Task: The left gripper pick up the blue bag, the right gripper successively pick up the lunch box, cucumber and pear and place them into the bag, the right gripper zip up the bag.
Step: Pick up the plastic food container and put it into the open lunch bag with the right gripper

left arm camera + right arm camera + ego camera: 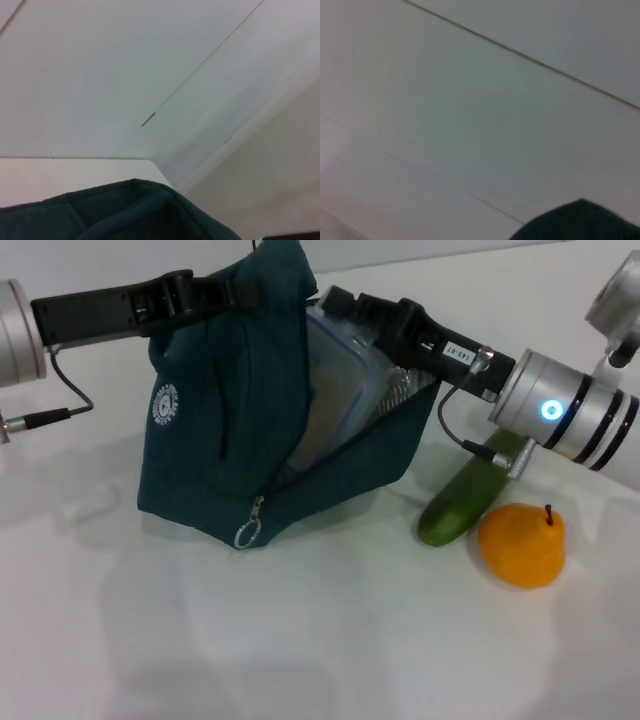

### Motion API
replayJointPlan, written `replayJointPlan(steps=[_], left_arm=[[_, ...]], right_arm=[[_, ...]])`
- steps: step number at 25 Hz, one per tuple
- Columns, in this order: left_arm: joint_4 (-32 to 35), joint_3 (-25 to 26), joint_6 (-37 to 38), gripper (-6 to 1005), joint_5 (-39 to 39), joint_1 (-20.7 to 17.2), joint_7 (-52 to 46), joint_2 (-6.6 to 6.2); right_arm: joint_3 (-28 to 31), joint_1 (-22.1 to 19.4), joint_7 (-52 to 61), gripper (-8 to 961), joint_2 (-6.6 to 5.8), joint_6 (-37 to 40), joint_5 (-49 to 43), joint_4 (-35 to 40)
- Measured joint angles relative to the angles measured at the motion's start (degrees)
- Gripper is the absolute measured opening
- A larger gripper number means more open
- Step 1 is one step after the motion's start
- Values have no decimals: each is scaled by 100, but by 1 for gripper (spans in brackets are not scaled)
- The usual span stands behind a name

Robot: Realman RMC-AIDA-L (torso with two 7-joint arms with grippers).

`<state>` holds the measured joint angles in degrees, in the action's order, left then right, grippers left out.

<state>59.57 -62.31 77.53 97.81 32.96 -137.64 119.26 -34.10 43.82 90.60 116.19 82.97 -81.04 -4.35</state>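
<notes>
At the bag (pixel 215 455) mouth — lunch box (pixel 335 390) going in.
Left gripper (pixel 200 295) pinches the rim; right gripper (pixel 345 315) has not let go yet — next I release, then fetch the cucumber (pixel 465 502).

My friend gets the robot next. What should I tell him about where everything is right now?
Left gripper: up at the top of the bag, holding its upper edge so the bag stands open on the table.
Right gripper: at the bag's mouth, by the lunch box; it has not let go yet.
Lunch box: mostly inside the bag, standing on edge.
Cucumber and pear: on the table, right of the bag, side by side.
Done: bag lifted, box nearly in.
Left: cucumber, pear, then zip up; the zipper pull hangs low at the front.
</notes>
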Motion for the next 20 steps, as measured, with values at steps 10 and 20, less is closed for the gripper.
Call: replayJointPlan(steps=[10,20], left_arm=[[-30,-1,67,69,-6,-25,1,18],[-43,138,95,69,-8,-61,38,6]], right_arm=[[0,232,166,119,0,233,-553,52],[63,-299,220,172,-29,557,-512,441]])
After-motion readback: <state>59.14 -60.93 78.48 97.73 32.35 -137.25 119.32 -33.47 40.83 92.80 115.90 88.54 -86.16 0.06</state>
